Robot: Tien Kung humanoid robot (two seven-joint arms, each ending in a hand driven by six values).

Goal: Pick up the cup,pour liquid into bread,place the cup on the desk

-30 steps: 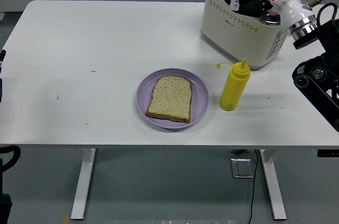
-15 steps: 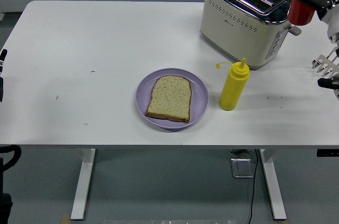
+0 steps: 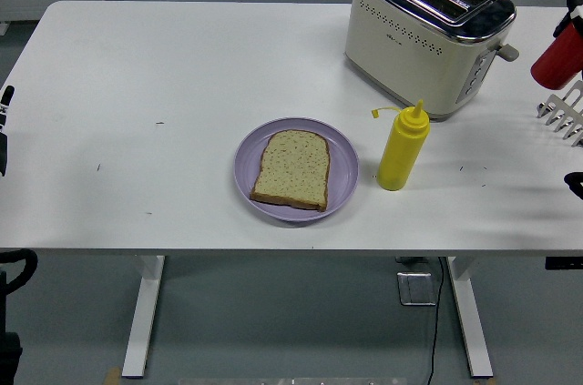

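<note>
Red container [image 3: 557,59], bottle-like, opaque, cut off by the frame edge, its upper end at the right hand's fingers; grasp impossible to tell. Likely the closing step: setting it down on the desk. Calls for lowering upright, clear of the toaster [image 3: 424,30] and yellow squeeze bottle [image 3: 402,150] leftward of the hand, bread [image 3: 292,167] on purple plate [image 3: 342,187] beyond.

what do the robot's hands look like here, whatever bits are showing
Little shows. At the right edge, the right hand shows only as black fingers with a bit of white at the red container's upper end, with a black part lower down. At the left edge, the left arm is a thin black sliver with a small white mark.
</note>
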